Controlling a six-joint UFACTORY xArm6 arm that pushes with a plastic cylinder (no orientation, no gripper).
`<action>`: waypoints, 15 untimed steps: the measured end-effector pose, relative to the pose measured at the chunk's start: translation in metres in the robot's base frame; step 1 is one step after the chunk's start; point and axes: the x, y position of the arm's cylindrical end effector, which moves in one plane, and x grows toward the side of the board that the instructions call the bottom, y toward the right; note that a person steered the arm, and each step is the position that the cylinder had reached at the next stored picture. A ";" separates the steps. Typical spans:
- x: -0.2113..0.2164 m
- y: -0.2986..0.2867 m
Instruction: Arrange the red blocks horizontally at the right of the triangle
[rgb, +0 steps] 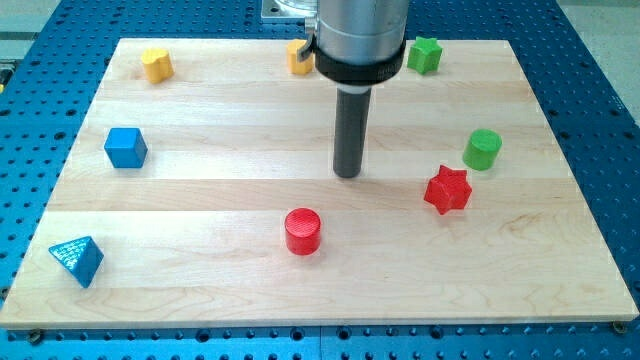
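— Two red blocks where?
— Red cylinder (303, 231) lower centre, red star (447, 190) right of centre; blue triangle (78, 260) lower left.
— And my tip (347, 174)?
— Centre frame, between them, touching neither; no gripper.

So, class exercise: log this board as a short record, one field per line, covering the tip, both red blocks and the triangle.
tip: my tip near board centre, touching no block
red cylinder: below the tip, toward the view's bottom
red star: at the tip's right, beside the green cylinder
blue triangle: bottom-left corner
reds in a row: not yet
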 end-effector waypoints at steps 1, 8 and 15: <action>-0.021 0.022; -0.067 0.109; 0.060 0.159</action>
